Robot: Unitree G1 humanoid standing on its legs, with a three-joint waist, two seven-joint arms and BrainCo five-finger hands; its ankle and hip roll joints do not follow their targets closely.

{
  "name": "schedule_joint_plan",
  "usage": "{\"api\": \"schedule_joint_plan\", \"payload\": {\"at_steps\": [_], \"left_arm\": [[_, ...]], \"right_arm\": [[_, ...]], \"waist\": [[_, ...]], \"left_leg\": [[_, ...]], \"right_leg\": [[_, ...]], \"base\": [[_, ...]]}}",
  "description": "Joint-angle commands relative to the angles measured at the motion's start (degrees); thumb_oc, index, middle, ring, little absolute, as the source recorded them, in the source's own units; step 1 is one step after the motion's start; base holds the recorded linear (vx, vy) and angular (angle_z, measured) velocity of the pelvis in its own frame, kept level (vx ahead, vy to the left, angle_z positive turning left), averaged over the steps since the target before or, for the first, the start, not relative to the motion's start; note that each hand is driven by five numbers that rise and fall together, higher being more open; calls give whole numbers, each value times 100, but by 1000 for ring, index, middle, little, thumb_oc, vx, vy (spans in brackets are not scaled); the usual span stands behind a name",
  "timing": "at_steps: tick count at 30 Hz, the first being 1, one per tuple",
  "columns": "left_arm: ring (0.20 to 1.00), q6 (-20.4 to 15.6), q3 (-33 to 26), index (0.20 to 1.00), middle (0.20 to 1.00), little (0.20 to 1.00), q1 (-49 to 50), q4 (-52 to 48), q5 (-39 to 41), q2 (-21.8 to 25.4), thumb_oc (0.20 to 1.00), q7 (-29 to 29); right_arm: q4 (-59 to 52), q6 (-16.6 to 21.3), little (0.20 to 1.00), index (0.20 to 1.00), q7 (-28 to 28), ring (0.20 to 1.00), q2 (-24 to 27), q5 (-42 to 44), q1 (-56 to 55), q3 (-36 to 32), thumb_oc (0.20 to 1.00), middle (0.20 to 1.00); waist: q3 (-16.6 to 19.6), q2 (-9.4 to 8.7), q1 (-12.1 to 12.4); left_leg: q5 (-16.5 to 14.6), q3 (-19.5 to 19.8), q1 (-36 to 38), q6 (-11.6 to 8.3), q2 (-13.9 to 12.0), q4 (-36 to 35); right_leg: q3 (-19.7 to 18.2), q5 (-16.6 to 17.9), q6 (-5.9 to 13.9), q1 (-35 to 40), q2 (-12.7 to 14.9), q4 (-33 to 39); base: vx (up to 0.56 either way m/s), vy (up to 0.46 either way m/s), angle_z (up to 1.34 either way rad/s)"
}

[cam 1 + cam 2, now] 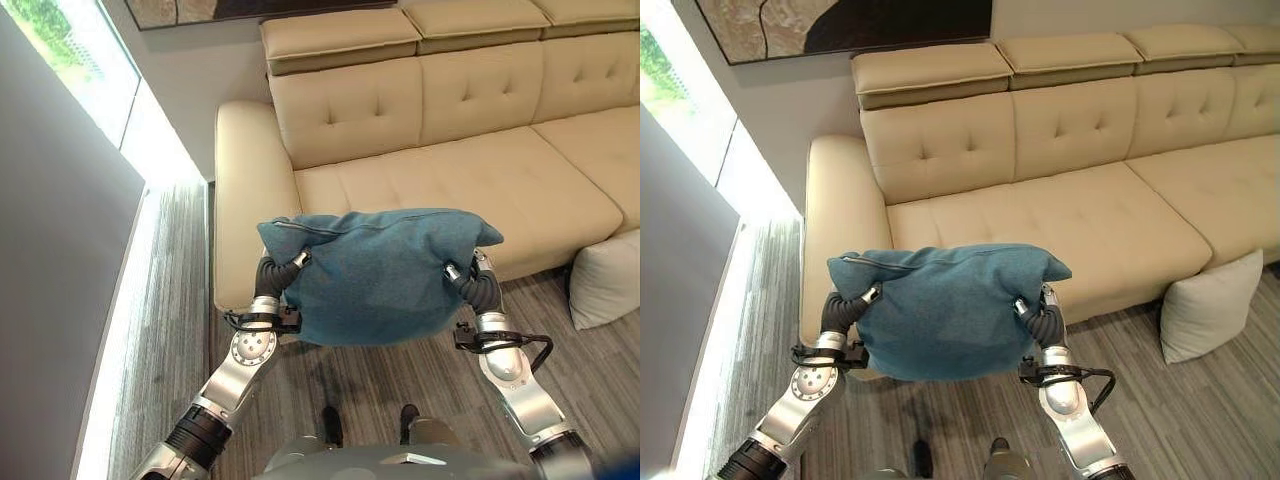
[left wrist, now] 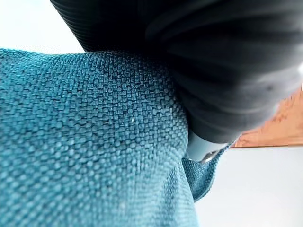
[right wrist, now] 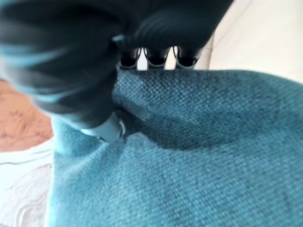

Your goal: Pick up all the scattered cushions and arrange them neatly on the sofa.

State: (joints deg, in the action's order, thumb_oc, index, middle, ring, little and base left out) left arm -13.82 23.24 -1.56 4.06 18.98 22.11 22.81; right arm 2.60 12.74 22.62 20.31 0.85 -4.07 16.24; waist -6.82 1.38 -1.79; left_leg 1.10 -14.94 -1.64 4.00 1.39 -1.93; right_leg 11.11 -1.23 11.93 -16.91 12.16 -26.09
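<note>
Teal cushion hangs lengthwise btwn both hands, just short of the sofa seat ahead. Grey cushion on floor. L wrist view: left hand pinching cloth. R wrist view: right hand clamped too.

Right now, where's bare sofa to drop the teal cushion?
Both hands, left and right, hold the teal cushion. The sofa seat is bare from armrest rightward. The floor is crowded by the grey cushion.
</note>
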Motion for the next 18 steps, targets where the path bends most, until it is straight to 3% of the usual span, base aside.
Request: {"api": "schedule_joint_plan", "payload": {"at_steps": [1, 4, 6, 8, 10, 12, 13, 14, 15, 18], "left_arm": [[200, -350, 38, 200, 200, 200, -276, -552, -108, -170, 200, -305], [200, -354, -90, 200, 200, 200, -201, -651, -51, -189, 200, -353], [200, -384, -101, 200, 200, 200, -135, -636, -52, -211, 200, -428], [200, -421, 0, 200, 200, 200, -63, -648, 37, -339, 200, -445], [200, -420, 44, 200, 200, 200, -83, -637, 119, -366, 200, -465], [200, -427, 110, 200, 200, 200, -220, -613, 298, -424, 200, -500], [200, -427, 110, 200, 200, 200, -225, -612, 298, -421, 200, -500], [200, -460, 114, 200, 200, 200, -261, -607, 380, -445, 200, -532], [200, -474, 125, 200, 200, 200, -295, -608, 421, -449, 200, -541], [200, -442, 124, 200, 200, 200, -332, -592, 397, -477, 200, -511]], "right_arm": [[-705, 410, 200, 200, -163, 200, -77, -276, 567, 103, 200, 200], [-702, 356, 200, 200, -177, 200, -124, -230, 690, 139, 200, 200], [-748, 355, 200, 200, -231, 200, -106, -278, 630, 132, 200, 200], [-794, 399, 200, 200, -195, 200, 22, -353, 558, 127, 200, 200], [-806, 412, 200, 200, -156, 200, 48, -318, 555, 119, 200, 200], [-815, 435, 200, 200, -110, 200, 125, -249, 530, 64, 200, 200], [-815, 435, 200, 200, -111, 200, 123, -248, 534, 62, 200, 200], [-832, 434, 200, 200, -93, 200, 183, -207, 482, 18, 200, 200], [-844, 420, 200, 200, -90, 200, 200, -195, 470, -6, 200, 200], [-856, 409, 200, 200, -84, 200, 239, -156, 480, 8, 200, 200]], "waist": [[69, -24, 94], [37, -14, 112], [79, -59, 111], [138, -39, 64], [148, -39, 31], [104, -40, 6], [123, -53, -13], [67, -59, 25], [50, -86, 31], [21, -133, 73]], "left_leg": [[-526, 539, 178, -290, -208, 234], [-593, 444, 378, -367, -241, 141], [-685, 429, 458, -408, -190, 136], [-813, 538, 525, -573, -372, 319], [-791, 595, 452, -631, -430, 453], [-685, 674, 106, -841, -697, 1282], [-662, 692, 59, -837, -680, 1292], [-548, 681, -184, -925, -822, 1901], [-433, 687, -384, -905, -800, 2010], [-632, 535, -779, -796, -649, 1871]], "right_leg": [[421, 91, -165, 677, 38, 1073], [841, 529, -103, 521, 217, 1955], [940, 608, -84, 691, 235, 2212], [886, 443, -213, 887, 2, 2260], [873, 403, -282, 916, -61, 2269], [919, 236, -490, 1088, -254, 2356], [936, 257, -493, 1065, -237, 2370], [966, 136, -618, 1278, -353, 2470], [1021, 108, -658, 1345, -366, 2554], [1075, 9, -647, 1531, -415, 2729]], "base": [[144, -88, -30], [185, -169, -27], [184, -182, -33], [280, -310, 15], [169, -273, 23], [127, -299, 3], [101, -225, 22], [84, -183, 19], [126, -229, 13], [121, -103, 18]]}}
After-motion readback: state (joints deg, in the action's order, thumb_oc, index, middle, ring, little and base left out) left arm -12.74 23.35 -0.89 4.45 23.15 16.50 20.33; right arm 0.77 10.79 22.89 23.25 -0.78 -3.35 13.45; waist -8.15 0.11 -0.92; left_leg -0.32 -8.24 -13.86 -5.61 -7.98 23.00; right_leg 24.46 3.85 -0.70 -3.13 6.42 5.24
